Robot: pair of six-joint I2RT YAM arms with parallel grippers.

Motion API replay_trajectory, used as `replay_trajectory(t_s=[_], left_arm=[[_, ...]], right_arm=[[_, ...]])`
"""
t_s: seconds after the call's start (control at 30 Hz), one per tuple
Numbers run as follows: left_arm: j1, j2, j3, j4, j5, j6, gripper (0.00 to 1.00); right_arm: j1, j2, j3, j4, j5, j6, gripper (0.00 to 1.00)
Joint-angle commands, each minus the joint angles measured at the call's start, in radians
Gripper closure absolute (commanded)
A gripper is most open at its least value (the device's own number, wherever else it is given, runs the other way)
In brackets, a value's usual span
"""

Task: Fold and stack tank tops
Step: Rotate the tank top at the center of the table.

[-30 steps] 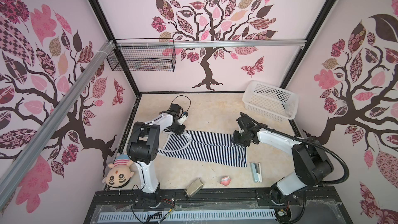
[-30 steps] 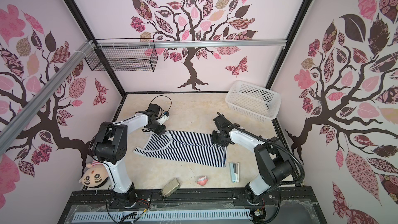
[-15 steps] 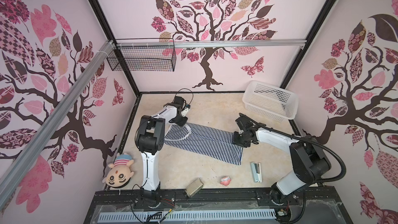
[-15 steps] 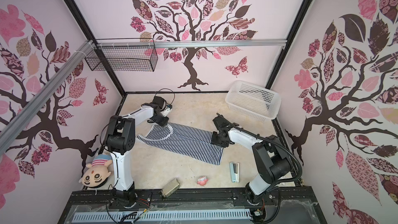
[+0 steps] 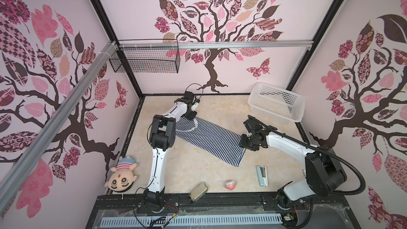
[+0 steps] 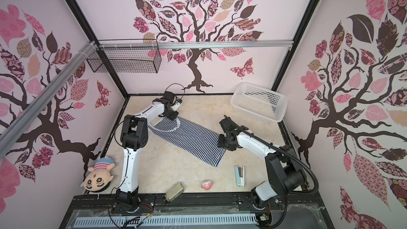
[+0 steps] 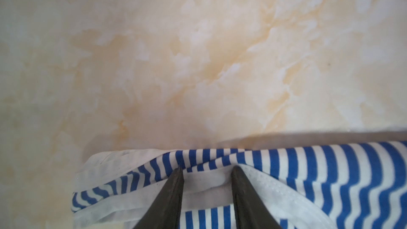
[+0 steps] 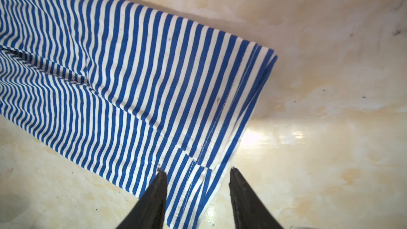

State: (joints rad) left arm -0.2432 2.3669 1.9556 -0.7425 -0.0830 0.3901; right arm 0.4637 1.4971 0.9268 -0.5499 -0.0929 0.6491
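Tank top [image 5: 211, 139] lies flat, folded lengthwise into a long strip, diagonal across the middle of the counter [image 5: 220, 109]. Left gripper [image 7: 207, 169]: jaws parted, tips on the white-trimmed shoulder end. Right gripper [image 8: 196, 170]: jaws parted, straddling the hem corner, not clamping it.

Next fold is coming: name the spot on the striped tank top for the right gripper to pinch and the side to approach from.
Pinch the tank top at its hem corner, coming from the bare table beyond the hem. The stitched layers lie flat there with a free edge, and the right gripper stands open astride it.
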Motion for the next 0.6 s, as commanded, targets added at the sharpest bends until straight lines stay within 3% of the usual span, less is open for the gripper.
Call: replay_trajectory(t_s=[0.0, 0.1, 0.2, 0.37, 0.57], left_arm=[[-0.002, 0.044, 0.061, -0.024, -0.066, 0.024, 0.60], [0.001, -0.003, 0.085, -0.091, -0.041, 0.002, 0.59], [0.005, -0.146, -0.006, -0.061, 0.004, -0.035, 0.59], [0.004, -0.392, -0.255, -0.042, 0.110, -0.065, 0.57], [0.000, -0.544, -0.543, 0.003, 0.134, -0.037, 0.58]], right_arm=[[0.004, 0.017, 0.049, -0.013, 0.020, -0.004, 0.50], [0.005, 0.051, 0.088, 0.003, 0.026, -0.013, 0.50], [0.005, 0.097, 0.127, 0.017, 0.037, -0.026, 0.50], [0.003, 0.211, 0.187, 0.079, 0.031, -0.046, 0.50], [0.000, 0.333, 0.267, 0.078, 0.038, -0.057, 0.51]])
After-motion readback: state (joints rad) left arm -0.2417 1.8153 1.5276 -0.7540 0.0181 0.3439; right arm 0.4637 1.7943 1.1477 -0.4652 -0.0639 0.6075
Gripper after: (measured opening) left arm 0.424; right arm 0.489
